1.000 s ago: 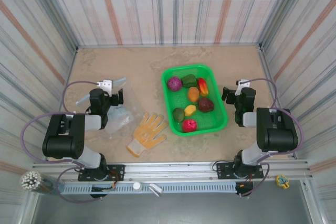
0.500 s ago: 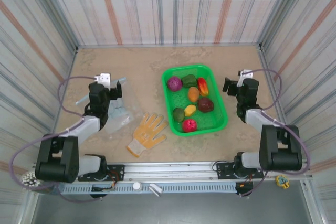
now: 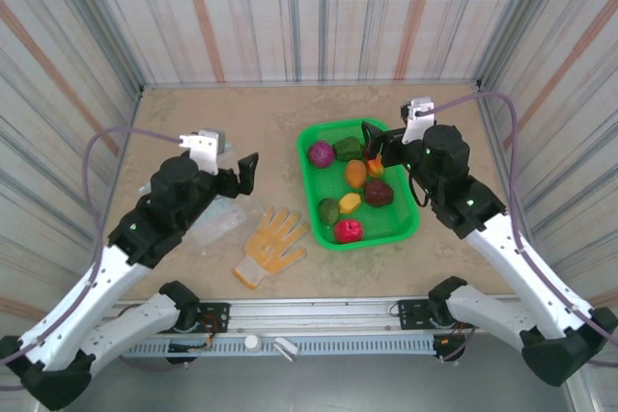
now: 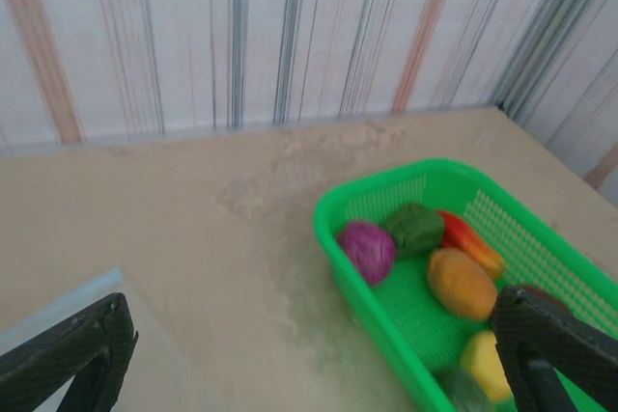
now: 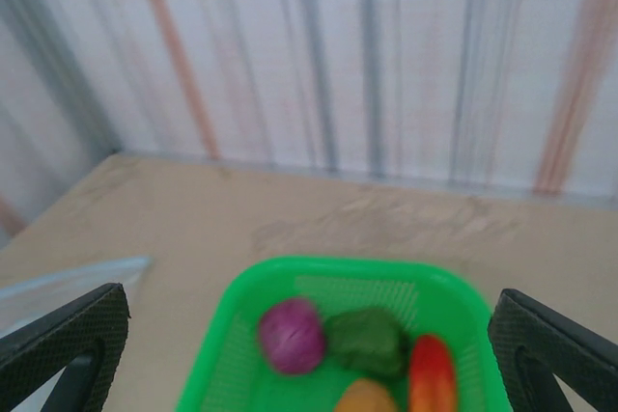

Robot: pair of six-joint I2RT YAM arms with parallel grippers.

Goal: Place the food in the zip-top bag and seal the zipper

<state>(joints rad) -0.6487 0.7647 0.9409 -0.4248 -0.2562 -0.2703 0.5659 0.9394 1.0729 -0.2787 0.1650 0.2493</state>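
From above, the food (image 3: pixel 355 173) lies in the green basket (image 3: pixel 406 209) at centre-right of the surface (image 3: pixel 241 118). The zip-top bag (image 3: pixel 217 222) lies flat to the left, partly under the left arm, with a yellow glove (image 3: pixel 270 243) just beside it on the near right. The left gripper (image 3: pixel 238 176) hangs over the bag's far edge, and the right gripper (image 3: pixel 379 145) over the basket's far end. Both wrist views show their fingers spread wide, holding nothing, with a corner of the bag at lower left.
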